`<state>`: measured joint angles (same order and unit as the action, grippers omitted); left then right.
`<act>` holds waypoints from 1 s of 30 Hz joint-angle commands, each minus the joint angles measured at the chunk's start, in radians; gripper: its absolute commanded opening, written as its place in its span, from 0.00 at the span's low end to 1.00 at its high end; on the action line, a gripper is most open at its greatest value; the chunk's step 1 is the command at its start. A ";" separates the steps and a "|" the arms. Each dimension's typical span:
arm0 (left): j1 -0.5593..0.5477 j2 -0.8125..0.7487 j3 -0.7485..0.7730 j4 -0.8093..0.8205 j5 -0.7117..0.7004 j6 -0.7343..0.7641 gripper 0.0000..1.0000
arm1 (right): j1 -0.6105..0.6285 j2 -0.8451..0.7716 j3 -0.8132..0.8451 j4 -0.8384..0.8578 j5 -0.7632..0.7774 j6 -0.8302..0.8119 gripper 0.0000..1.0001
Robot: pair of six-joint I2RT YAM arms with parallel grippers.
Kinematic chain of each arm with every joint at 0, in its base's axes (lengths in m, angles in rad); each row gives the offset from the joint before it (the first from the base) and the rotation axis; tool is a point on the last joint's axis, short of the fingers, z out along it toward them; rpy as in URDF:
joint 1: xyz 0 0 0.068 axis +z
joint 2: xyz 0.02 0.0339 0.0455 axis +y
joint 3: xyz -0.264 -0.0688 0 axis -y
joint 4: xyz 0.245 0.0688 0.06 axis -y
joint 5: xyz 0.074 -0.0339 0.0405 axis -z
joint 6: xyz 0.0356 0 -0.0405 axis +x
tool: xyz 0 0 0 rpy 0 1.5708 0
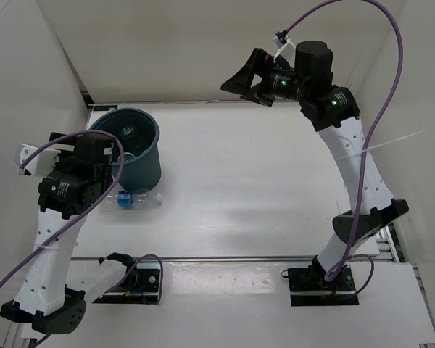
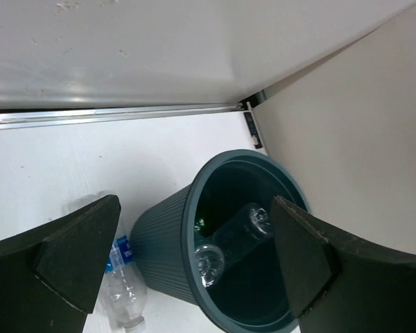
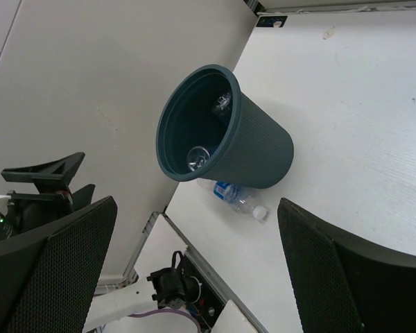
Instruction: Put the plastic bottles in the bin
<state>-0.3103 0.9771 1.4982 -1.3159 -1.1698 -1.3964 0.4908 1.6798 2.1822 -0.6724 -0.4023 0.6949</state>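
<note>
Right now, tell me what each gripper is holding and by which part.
Nothing is held: the left gripper and right gripper are both open and empty.

White desk (image 1: 261, 181) overlooked from above and behind; round teal-grey plastic bin (image 1: 143, 165) shared by all views, nearest from left wrist.

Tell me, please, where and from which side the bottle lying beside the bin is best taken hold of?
Probably across its clear body, between the blue label and the white cap, coming straight down from above. The bottle lies on its side close by the near wall of the bin, so a sideways approach looks cramped; the fingers should straddle its width. The open left gripper is nearest.
</note>
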 commanded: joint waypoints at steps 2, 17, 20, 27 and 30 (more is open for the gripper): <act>0.002 0.030 -0.015 -0.115 0.014 -0.015 1.00 | -0.021 -0.074 -0.047 0.034 -0.036 0.000 1.00; 0.117 0.129 -0.058 -0.115 0.154 0.077 1.00 | -0.041 -0.111 -0.087 0.014 -0.046 -0.018 1.00; 0.149 0.129 -0.033 -0.115 0.154 0.122 1.00 | -0.041 -0.111 -0.078 0.014 -0.046 -0.018 1.00; 0.149 0.089 -0.032 -0.085 0.165 0.157 1.00 | -0.041 -0.111 -0.078 0.014 -0.055 -0.027 1.00; 0.149 0.054 -0.081 -0.046 0.206 0.146 1.00 | -0.041 -0.111 -0.078 0.005 -0.044 -0.028 1.00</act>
<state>-0.1658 1.0828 1.4425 -1.3388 -1.0000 -1.2556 0.4572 1.6009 2.0975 -0.6796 -0.4332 0.6876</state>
